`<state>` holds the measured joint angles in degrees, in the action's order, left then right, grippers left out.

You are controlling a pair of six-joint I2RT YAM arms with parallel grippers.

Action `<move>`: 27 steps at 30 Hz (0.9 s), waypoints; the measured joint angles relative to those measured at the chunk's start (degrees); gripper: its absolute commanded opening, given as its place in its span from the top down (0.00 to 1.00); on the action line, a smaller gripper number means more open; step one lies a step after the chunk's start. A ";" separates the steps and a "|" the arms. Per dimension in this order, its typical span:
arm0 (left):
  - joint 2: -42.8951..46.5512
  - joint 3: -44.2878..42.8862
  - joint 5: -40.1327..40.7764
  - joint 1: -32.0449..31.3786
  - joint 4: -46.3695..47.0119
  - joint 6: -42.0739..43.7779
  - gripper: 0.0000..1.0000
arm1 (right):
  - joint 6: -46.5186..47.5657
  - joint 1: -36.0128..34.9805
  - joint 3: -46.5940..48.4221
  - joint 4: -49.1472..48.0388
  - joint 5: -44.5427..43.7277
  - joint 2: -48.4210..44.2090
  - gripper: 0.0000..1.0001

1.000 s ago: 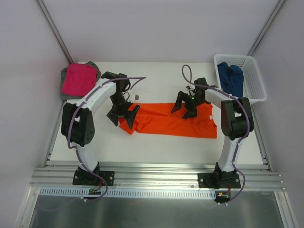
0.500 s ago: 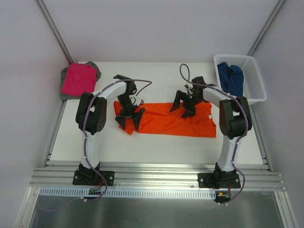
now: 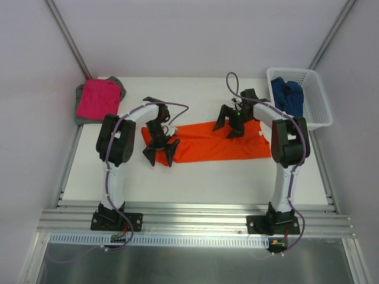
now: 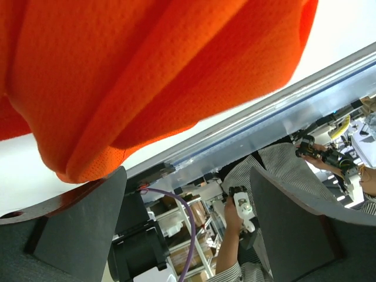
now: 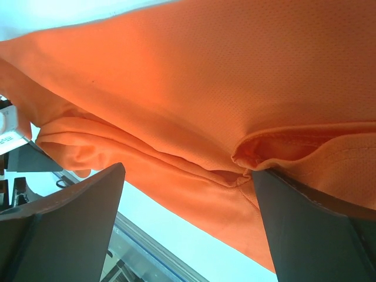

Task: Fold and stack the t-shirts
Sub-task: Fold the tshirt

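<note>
The bright orange t-shirt (image 3: 207, 144) lies spread in a long strip across the middle of the table. My left gripper (image 3: 161, 154) is open at the shirt's left end; in the left wrist view the cloth (image 4: 147, 70) bunches just above the left fingertip (image 4: 82, 223), with nothing between the jaws. My right gripper (image 3: 230, 122) is open over the shirt's far edge, right of centre; the right wrist view shows a fold of the orange cloth (image 5: 194, 106) past my open fingers (image 5: 70, 229). The magenta shirt (image 3: 98, 97) lies folded on the grey shirt (image 3: 79, 112) at the back left. The dark blue shirt (image 3: 287, 97) lies in the basket.
The white lattice basket (image 3: 318, 94) stands at the back right corner. The metal rail (image 3: 195, 220) runs along the table's near edge. Grey walls close in both sides.
My left gripper has moved right and nearer, onto the shirt's left end. My right gripper has moved toward the back edge. The orange shirt now lies slightly farther back and narrower.
</note>
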<state>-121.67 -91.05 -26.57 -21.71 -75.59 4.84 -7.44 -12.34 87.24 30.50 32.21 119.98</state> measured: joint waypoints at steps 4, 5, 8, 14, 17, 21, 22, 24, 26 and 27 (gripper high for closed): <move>-1.05 -0.07 -0.02 -0.17 -0.04 -0.11 0.12 | -0.02 0.04 0.00 -0.07 0.09 0.00 0.04; -1.62 -0.33 0.00 -0.28 -0.15 -0.20 0.12 | -0.04 0.04 0.00 -0.07 0.09 0.00 0.04; -4.76 -3.32 0.04 -0.61 -0.50 -0.44 0.14 | -0.48 0.04 -0.04 -0.20 0.13 0.00 0.04; -12.17 -9.03 0.28 -0.83 0.17 -1.25 0.69 | -1.40 0.11 -0.68 -1.01 0.52 -0.13 0.04; -12.92 -9.73 0.11 -0.76 0.07 -0.83 0.94 | -1.81 0.20 -1.46 -1.86 0.76 -0.52 0.04; -13.14 -10.54 0.83 -0.74 0.07 -0.87 1.00 | -2.16 0.22 -2.27 -2.47 0.81 -1.01 0.04; -13.11 -10.82 1.29 -0.74 0.09 -0.90 1.00 | -2.16 0.22 -2.32 -2.51 0.81 -1.03 0.04; -12.96 -10.99 2.12 -0.55 0.17 -1.01 1.00 | -2.14 0.22 -2.34 -2.54 0.81 -1.05 0.04; -12.35 -10.67 3.37 -0.04 0.26 -1.05 1.00 | -2.08 0.26 -2.34 -2.51 0.79 -1.05 0.04; -11.52 -9.99 3.91 0.48 0.55 -1.07 1.00 | -2.01 0.35 -2.34 -2.49 0.74 -1.05 0.04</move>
<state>-133.19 -101.03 -22.65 -21.23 -75.05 3.77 -9.45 -11.99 84.90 28.01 32.95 118.93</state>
